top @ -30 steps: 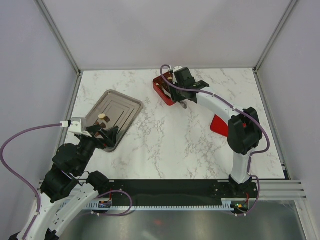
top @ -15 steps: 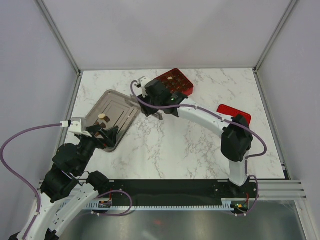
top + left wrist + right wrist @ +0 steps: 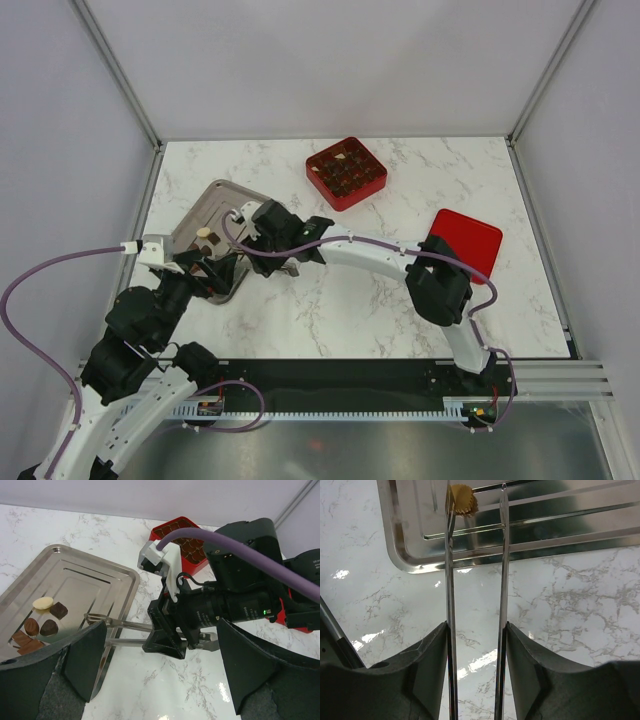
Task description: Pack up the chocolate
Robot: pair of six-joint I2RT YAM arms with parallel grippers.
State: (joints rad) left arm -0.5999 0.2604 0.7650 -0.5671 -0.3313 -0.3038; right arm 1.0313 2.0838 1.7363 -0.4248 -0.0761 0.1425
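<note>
Some chocolate (image 3: 49, 627) is lying in the tray (image 3: 100, 580) at the left, one piece pale and the others dark. More is sitting in the compartments of the red box (image 3: 328, 192) at the far side. The right gripper (image 3: 476, 635) is clamping the tongs (image 3: 451, 580). Their tips are hanging apart over the tray, one at a golden fluted thing (image 3: 461, 499). The left gripper (image 3: 165, 660) is standing wide open near the tray. A red lid (image 3: 466, 243) is lying at the right.
</note>
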